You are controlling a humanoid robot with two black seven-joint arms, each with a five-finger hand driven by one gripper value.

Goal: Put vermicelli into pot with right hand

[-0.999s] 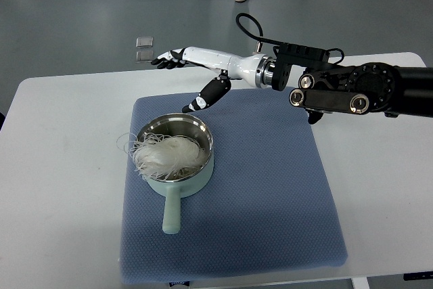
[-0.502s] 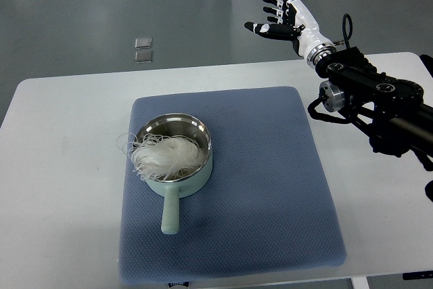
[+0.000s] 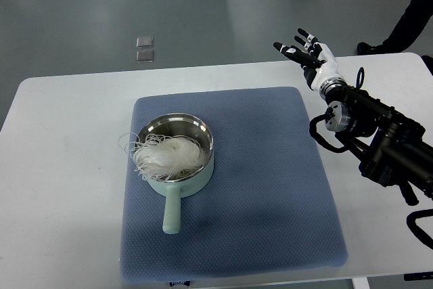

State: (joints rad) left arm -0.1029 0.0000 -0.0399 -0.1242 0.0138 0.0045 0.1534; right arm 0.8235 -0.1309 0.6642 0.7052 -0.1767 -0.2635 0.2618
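A pale green pot [image 3: 177,182] with a steel inside and a handle pointing toward me sits on the blue mat [image 3: 270,194]. White vermicelli [image 3: 166,156] lies piled in the pot, with loose strands hanging over its left rim. My right hand [image 3: 306,51] is raised near the table's far right edge, well away from the pot, fingers spread and holding nothing. Its black arm [image 3: 379,140] runs in from the right edge.
The mat lies on a white table [image 3: 61,167]. Two small square tiles [image 3: 143,48] lie on the grey floor beyond it. A person's legs and shoes [image 3: 413,11] show at the top edge and the top right.
My right hand has drawn back from above the pot's far side to the table's right rear, then lowered and come slightly nearer. The vermicelli stays in the pot.
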